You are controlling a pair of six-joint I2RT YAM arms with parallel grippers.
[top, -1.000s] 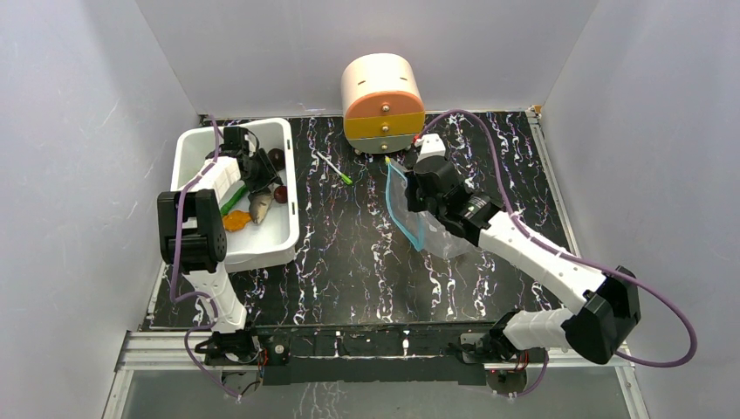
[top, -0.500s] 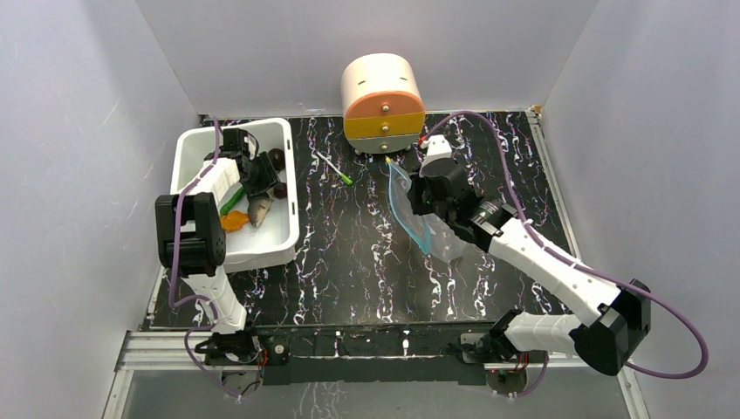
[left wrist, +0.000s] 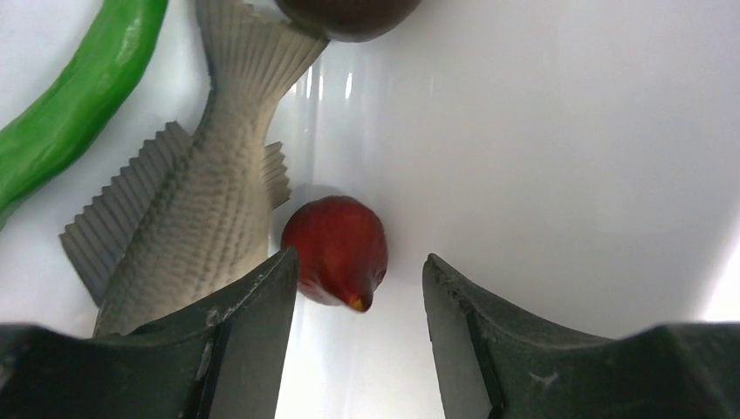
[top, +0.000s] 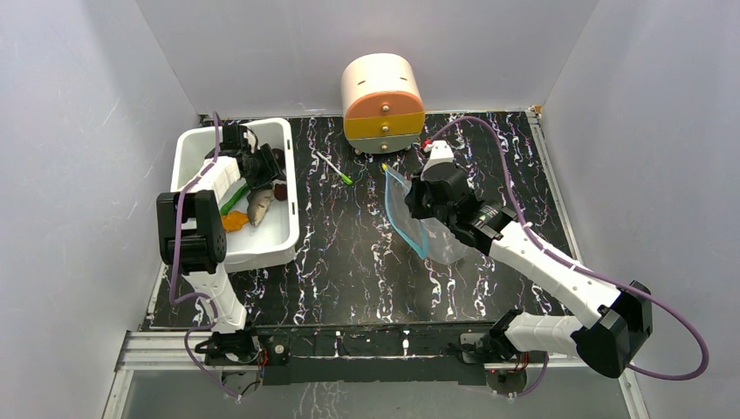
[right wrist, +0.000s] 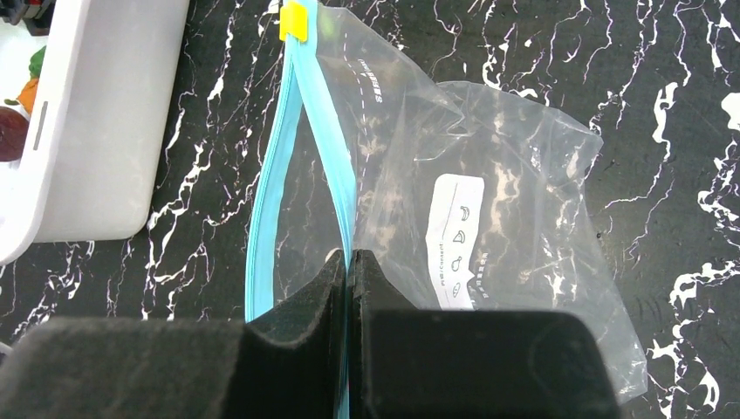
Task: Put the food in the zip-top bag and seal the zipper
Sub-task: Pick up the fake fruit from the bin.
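The food point(top: 257, 206) lies in the tub point(top: 197, 142), none bagged — right tool point(right wrist: 349, 262) pinches the unsealed zipper point(right wrist: 266, 201), left tool point(left wrist: 359, 281) gapes over a red fruit point(left wrist: 336, 251).

Counted on the table point(top: 349, 262) are two robot arms point(top: 188, 231) point(top: 550, 266), one white tub point(top: 262, 250), one zip-top bag point(right wrist: 489, 201), one pen point(top: 334, 168), one round drawer unit point(top: 382, 100) and six toy foods point(top: 259, 206): one fish point(left wrist: 188, 218), one green pepper point(left wrist: 78, 113), one orange lump point(top: 234, 221), two dark red fruits point(left wrist: 336, 249) and one dark ball point(left wrist: 349, 10).
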